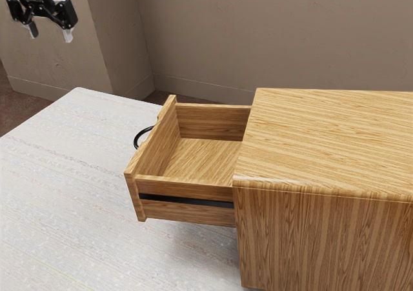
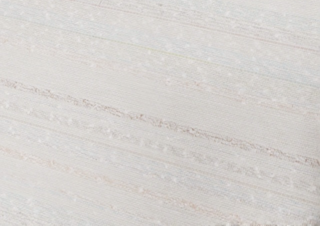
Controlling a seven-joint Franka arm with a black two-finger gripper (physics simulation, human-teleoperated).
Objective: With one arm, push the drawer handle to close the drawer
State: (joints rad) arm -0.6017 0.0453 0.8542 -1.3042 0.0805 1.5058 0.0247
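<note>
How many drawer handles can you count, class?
1: the black handle, on the front of the open drawer. Others may be hidden on the front of the cabinet, which faces away.

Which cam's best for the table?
Exterior view: it takes in a corner of the table, the two edges meeting there, and the open drawer above it. The wrist view gives a plain look at its pale, streaked surface.

We are in a plain indoor room, perhaps in a home: we see brownish, lightly textured walls (image 1: 271, 33) with a baseboard (image 1: 193, 90), a dark reddish floor (image 1: 19, 105) and a pale, streaked table (image 1: 64, 155).
</note>
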